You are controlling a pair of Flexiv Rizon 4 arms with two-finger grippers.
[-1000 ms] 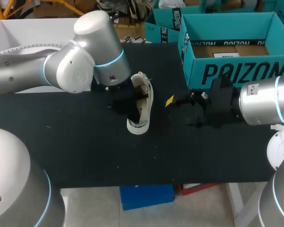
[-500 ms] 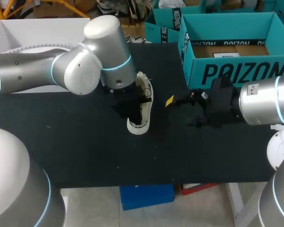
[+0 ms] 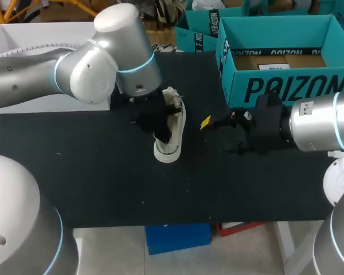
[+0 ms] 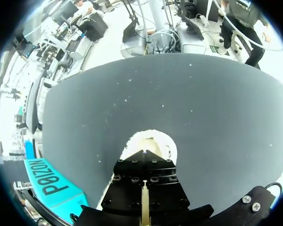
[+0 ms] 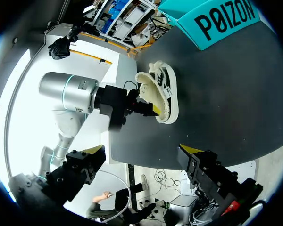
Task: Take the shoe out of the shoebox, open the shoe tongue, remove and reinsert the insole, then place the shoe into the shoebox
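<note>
A white shoe (image 3: 173, 143) with dark markings lies on the black table (image 3: 103, 177), left of the teal shoebox (image 3: 286, 86). My left gripper (image 3: 160, 129) reaches down into the shoe's opening and is shut. Whether it pinches anything thin I cannot tell. In the left wrist view the closed black fingers (image 4: 145, 155) point at the shoe's pale rounded end (image 4: 151, 140), with the shoebox (image 4: 52, 186) off to one side. My right gripper (image 3: 221, 136) hovers open just right of the shoe. The right wrist view shows its spread fingers (image 5: 141, 153) facing the shoe (image 5: 162, 92), my left gripper (image 5: 151, 110) and the shoebox (image 5: 217, 21).
The shoebox is open, with cardboard lining showing inside. A second teal box (image 3: 198, 28) stands behind it, and a white box (image 3: 46, 34) sits at the back left. Bare black table lies in front of the shoe.
My left arm's wrist swung a little right, then back left, with its gripper staying at the shoe's opening. The shoe and the right arm have not moved.
</note>
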